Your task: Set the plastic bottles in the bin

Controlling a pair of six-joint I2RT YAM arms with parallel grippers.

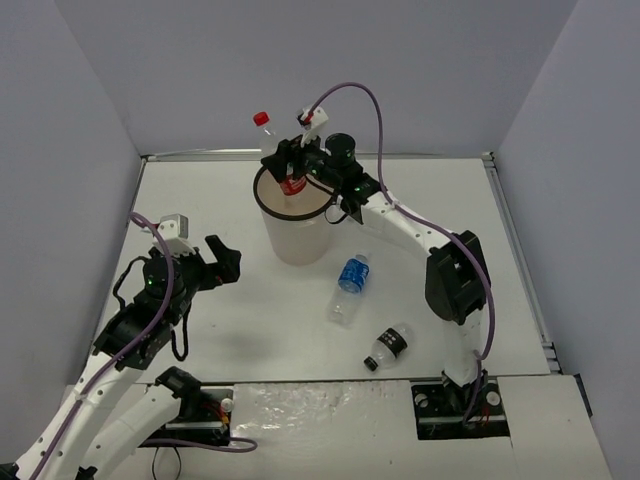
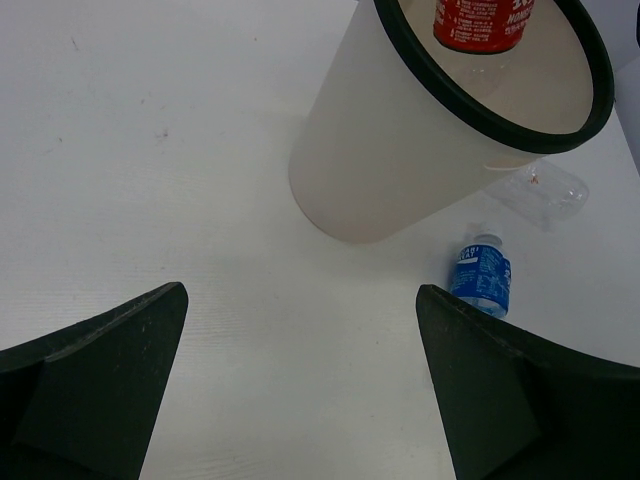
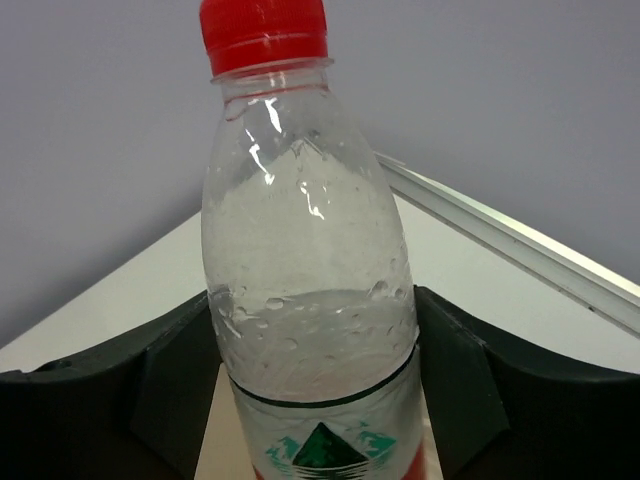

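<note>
While right gripper (image 1: 296, 162) clasps red-capped bottle (image 1: 291, 184) upright, bin (image 1: 295, 240) mouth lies directly below, upper centre of frame.

A bottle (image 1: 347, 290) lies on the table (image 1: 250, 330) right of the bin (image 1: 295, 240).

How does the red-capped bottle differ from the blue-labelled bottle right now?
The red-capped bottle stands upright between the fingers of the right tool, over the mouth of the bin. The blue-labelled bottle lies on its side on the table beside the bin, with nothing touching it. The red-capped bottle carries a red label, the blue-labelled bottle a blue one. Both are small, clear plastic bottles.
</note>
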